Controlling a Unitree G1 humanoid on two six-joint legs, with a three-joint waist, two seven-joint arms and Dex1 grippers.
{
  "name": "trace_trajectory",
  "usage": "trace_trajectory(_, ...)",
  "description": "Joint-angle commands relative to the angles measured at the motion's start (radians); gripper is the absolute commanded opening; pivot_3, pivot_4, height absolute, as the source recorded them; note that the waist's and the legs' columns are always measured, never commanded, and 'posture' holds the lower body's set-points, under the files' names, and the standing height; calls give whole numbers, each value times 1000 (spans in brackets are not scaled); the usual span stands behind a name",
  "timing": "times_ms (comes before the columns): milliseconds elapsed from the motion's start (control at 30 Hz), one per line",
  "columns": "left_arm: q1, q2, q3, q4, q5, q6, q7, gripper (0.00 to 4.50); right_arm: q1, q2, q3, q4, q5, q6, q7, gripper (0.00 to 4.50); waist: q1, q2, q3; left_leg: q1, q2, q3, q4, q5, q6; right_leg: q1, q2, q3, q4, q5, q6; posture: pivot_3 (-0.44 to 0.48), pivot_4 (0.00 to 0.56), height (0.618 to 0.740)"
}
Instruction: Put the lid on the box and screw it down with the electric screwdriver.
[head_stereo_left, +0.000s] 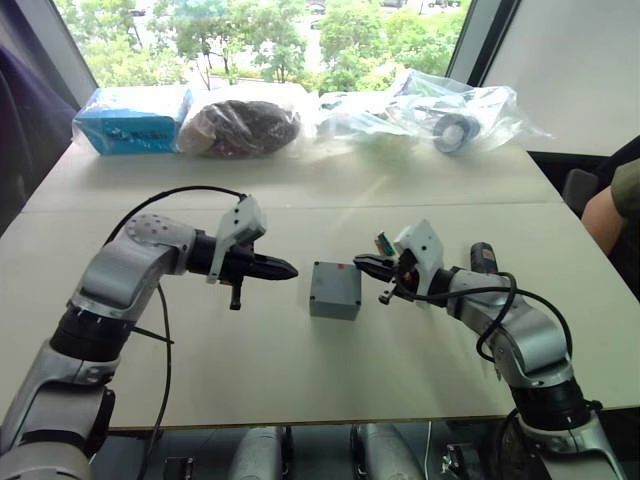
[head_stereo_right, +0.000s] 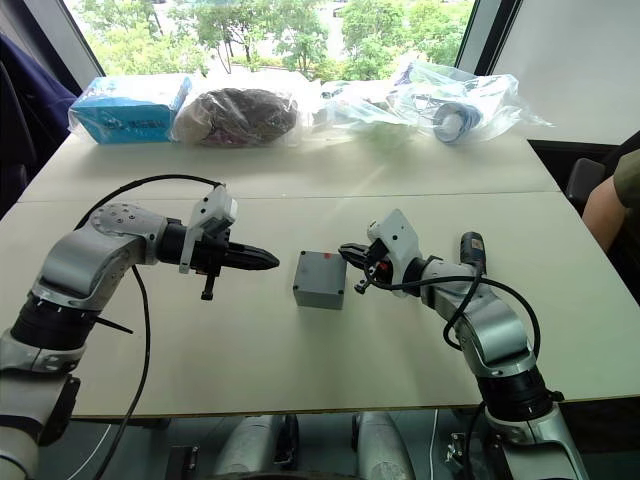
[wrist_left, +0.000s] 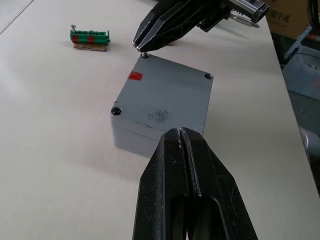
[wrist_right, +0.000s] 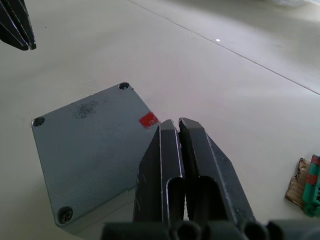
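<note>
The left pincer (head_stereo_left: 283, 269), shut and empty, points at the box (head_stereo_left: 335, 290) mid-table (head_stereo_left: 200, 350), lid (wrist_left: 165, 102) already on. It looks rigid, light, likely to slide. The right pincer (head_stereo_left: 362, 263), closed on a small screw, touches a corner hole. The left wrist view shows a green connector strip (wrist_left: 90, 39).

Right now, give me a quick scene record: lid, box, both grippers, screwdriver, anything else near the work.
lid: seated on the box, red mark near one corner
box: mid-table, between the two grippers
left gripper: shut, empty, tips beside the box edge
right gripper: shut on a small screw, tips above a lid corner
electric screwdriver: lying on the table behind the right arm, not held
other: green terminal block on the table beyond the box
</note>
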Motion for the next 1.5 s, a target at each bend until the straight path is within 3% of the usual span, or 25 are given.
trace_trajectory(33,1,0,3,-13,-2,-20,-1,0,-17,-9,-3,-8,-7,-22,1,16,0,0,0,0,0,0,0,0,0,0,0,0,0,0,0,0,150,740)
trace_trajectory(233,2,-1,3,-9,0,-26,0,0,-15,-12,11,0,-11,-21,6,16,0,0,0,0,0,0,0,0,0,0,0,0,0,0,0,0,150,740)
trace_trajectory(367,4,-3,2,-8,-2,-30,0,0,-14,-15,8,-13,-9,-12,4,1095,0,0,0,0,0,0,0,0,0,0,0,0,0,0,0,0,150,740)
trace_trajectory(567,-3,-16,6,-16,-15,-26,-1,0,-26,-37,-41,-55,27,40,-4,3508,0,0,0,0,0,0,0,0,0,0,0,0,0,0,0,0,150,740)
trace_trajectory(667,-20,-30,4,-33,-29,-24,-13,0,-66,-34,-180,-127,156,221,-57,3508,1,0,0,0,0,0,0,0,0,0,0,0,0,0,0,0,150,740)
trace_trajectory(867,-77,-63,-35,-55,-25,-72,-65,0,-233,-155,-442,-207,289,742,-153,3508,6,0,0,0,0,0,0,0,0,0,-1,0,0,0,0,0,150,740)
trace_trajectory(900,-90,-74,-47,-54,-20,-88,-75,0,-265,-185,-468,-203,300,838,-170,4087,4,0,0,0,0,0,0,0,0,0,-1,0,-1,0,0,0,150,740)
trace_trajectory(967,-110,-93,-69,-54,-10,-122,-92,0,-278,-250,-497,-176,330,927,-225,4435,6,0,0,0,0,0,0,0,0,0,-1,0,0,0,0,0,150,740)
trace_trajectory(1167,-152,-133,-114,-39,19,-216,-135,0,-125,-591,-491,46,653,931,-352,4435,5,0,0,-1,-1,1,-1,0,1,0,-2,1,-2,0,0,0,150,740)
trace_trajectory(1300,-158,-139,-133,-47,33,-252,-156,0,-50,-800,-403,193,878,931,-431,4435,-5,0,0,0,-1,2,-1,0,1,0,-2,2,-2,0,0,0,150,740)
trace_trajectory(1500,-145,-149,-134,-71,32,-241,-132,0,-121,-815,-263,362,1086,931,-569,4435,-5,0,0,1,2,2,-1,-1,2,0,2,3,-2,0,0,0,150,740)
